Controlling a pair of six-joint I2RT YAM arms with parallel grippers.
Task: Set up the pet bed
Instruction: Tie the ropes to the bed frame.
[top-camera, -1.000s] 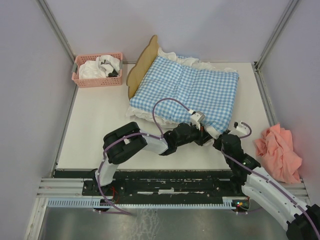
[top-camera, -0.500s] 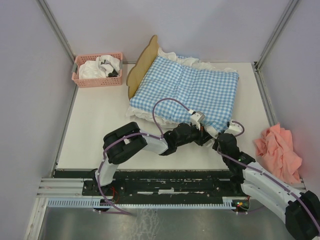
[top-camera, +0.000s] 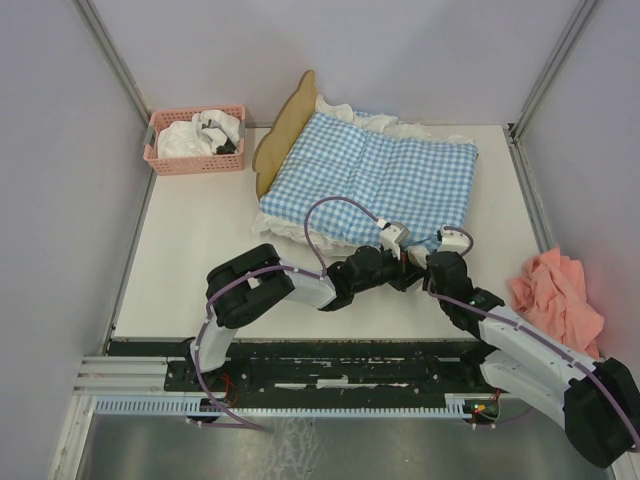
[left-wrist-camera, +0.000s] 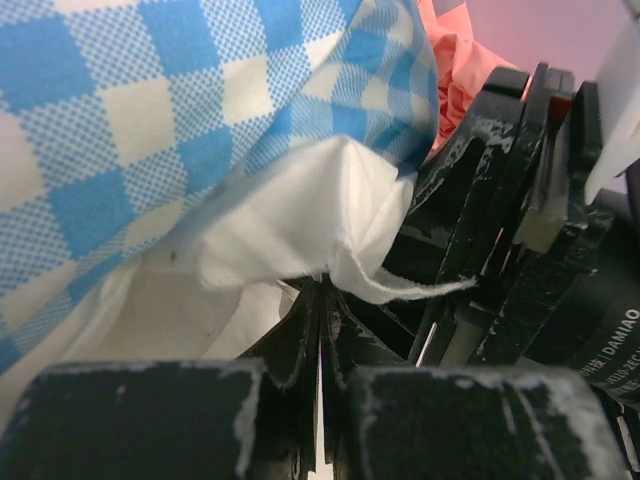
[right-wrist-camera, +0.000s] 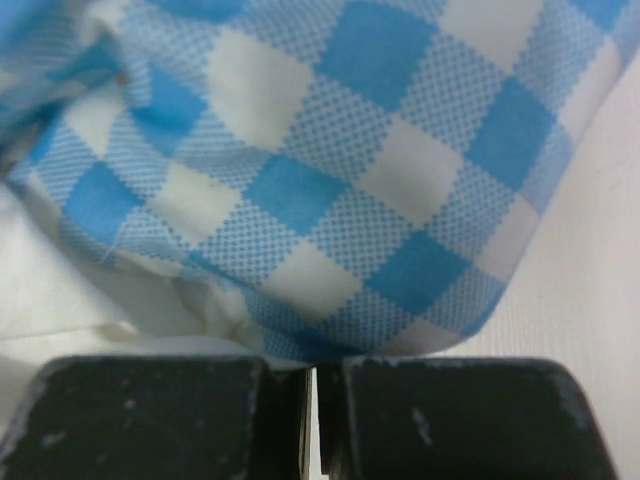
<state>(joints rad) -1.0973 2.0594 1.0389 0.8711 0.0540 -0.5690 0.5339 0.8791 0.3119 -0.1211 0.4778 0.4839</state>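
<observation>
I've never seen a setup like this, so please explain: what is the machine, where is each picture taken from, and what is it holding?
The machine is a left arm and a right arm, bolted at the near edge of a table. The wide picture looks down from above and behind them; each close-up comes from a camera on one wrist, looking along its own fingers. On the table stands a pet bed, only its wooden headboard showing, because gingham bedding covers it. A pink basket of white cloth sits far left; a pink cloth lies at the right. Both arms reach the bedding's near corner. The left fingers are shut and seem to pinch its white frill; the right fingers are shut at the checked corner, but a grip there can't be confirmed.
</observation>
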